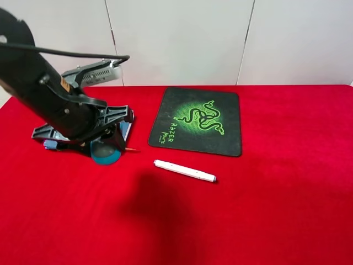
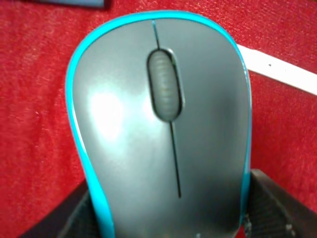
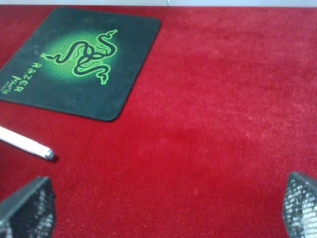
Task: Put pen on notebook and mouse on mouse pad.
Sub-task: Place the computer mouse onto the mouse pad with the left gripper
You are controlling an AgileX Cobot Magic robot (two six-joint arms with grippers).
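Note:
The grey mouse (image 2: 163, 129) with teal sides fills the left wrist view, and the dark fingers (image 2: 74, 215) press on both of its sides. My left gripper (image 1: 107, 144) is shut on the mouse (image 1: 106, 154) at the left of the table. It is over the near edge of the blue-grey notebook (image 1: 126, 130), which the arm mostly hides. The white pen (image 1: 185, 170) lies flat on the red cloth, right of the mouse. The black mouse pad (image 1: 198, 120) with its green logo lies behind the pen. My right gripper (image 3: 163, 218) is open and empty above bare cloth. It does not show in the exterior high view.
A red cloth (image 1: 276, 210) covers the whole table. An orange ribbon tip (image 1: 131, 149) sticks out beside the mouse. White wall panels (image 1: 182, 38) stand behind the table. The pen (image 3: 27, 144) and the mouse pad (image 3: 79, 59) also show in the right wrist view.

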